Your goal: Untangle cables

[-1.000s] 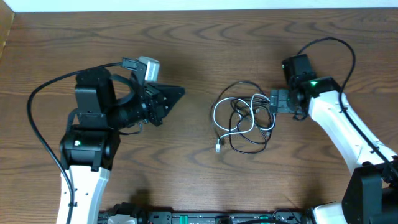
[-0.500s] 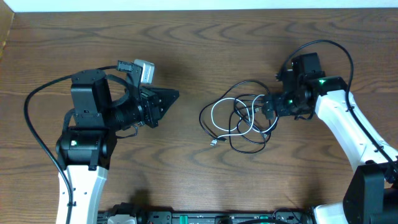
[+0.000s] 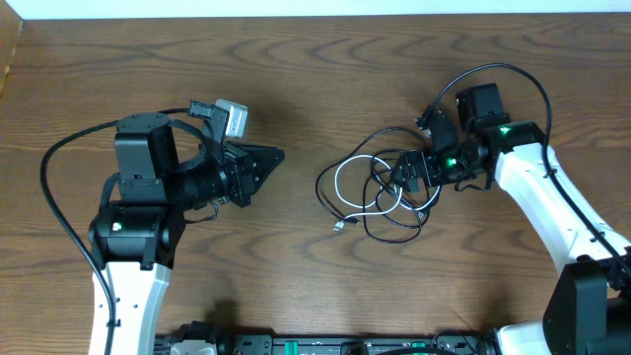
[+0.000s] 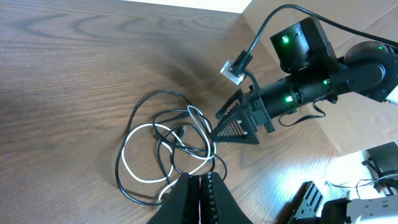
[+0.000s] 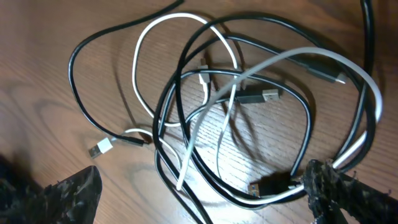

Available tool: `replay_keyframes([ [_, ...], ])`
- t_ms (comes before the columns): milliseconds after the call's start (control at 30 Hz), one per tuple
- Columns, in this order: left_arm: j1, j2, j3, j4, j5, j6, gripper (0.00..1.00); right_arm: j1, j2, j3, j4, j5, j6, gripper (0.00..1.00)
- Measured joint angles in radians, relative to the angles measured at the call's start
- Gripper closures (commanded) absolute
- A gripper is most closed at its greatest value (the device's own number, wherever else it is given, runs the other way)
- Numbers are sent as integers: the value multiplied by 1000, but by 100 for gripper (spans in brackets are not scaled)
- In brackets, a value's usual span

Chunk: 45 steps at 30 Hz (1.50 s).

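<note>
The cables [image 3: 380, 192] lie in one tangle right of the table's middle: black cords looped with a white one whose plug end [image 3: 340, 227] points to the front left. My right gripper [image 3: 409, 177] is open over the tangle's right side. In the right wrist view its fingers [image 5: 199, 193] straddle the cables [image 5: 230, 99], and the right finger is above a black and white strand. My left gripper [image 3: 271, 158] is shut and empty, well left of the tangle. In the left wrist view its fingers [image 4: 199, 199] point at the cables [image 4: 168, 149].
Bare wood table [image 3: 315, 69] all around the tangle. A thick black wire [image 3: 54, 197] loops off the left arm, and another one [image 3: 513, 74] arcs over the right arm. The table's front edge holds dark hardware [image 3: 325, 345].
My right gripper has moved left over the tangle and stayed open. The tangle has shifted a little to the left. The left arm has barely moved.
</note>
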Motion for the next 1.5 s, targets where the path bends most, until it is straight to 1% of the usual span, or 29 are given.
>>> replay_keyframes([
  [100,0,0,0,-6,0,2,88,25,0,0,22,32,41,9],
  [133,0,0,0,-8,0,2,87,36,0,0,29,48,60,12],
  [267,0,0,0,-16,0,3,87,74,0,-1,55,106,122,19],
  [567,0,0,0,-46,0,11,87,132,0,-3,66,227,258,23],
  [667,0,0,0,-50,0,11,87,140,0,-13,67,254,306,30],
  [800,0,0,0,-51,0,11,87,149,0,-39,69,290,370,36],
  [1067,0,0,0,-51,0,18,87,172,0,-69,75,318,429,37],
  [1133,0,0,0,-54,0,24,87,179,0,-76,88,319,442,38],
  [1233,0,0,0,-69,0,33,87,189,0,-95,131,327,455,49],
  [1267,0,0,0,-78,0,36,87,191,0,-102,142,330,463,49],
  [1300,0,0,0,-86,0,42,87,193,0,-109,153,333,468,54],
  [1333,0,0,0,-93,0,50,87,194,0,-116,164,338,473,61],
  [1367,0,0,0,-102,0,55,87,195,0,-123,176,343,477,71],
  [1433,0,0,0,-106,0,60,87,196,0,-137,194,355,489,99],
  [1500,0,0,0,-106,0,63,88,196,0,-149,205,360,494,99],
])
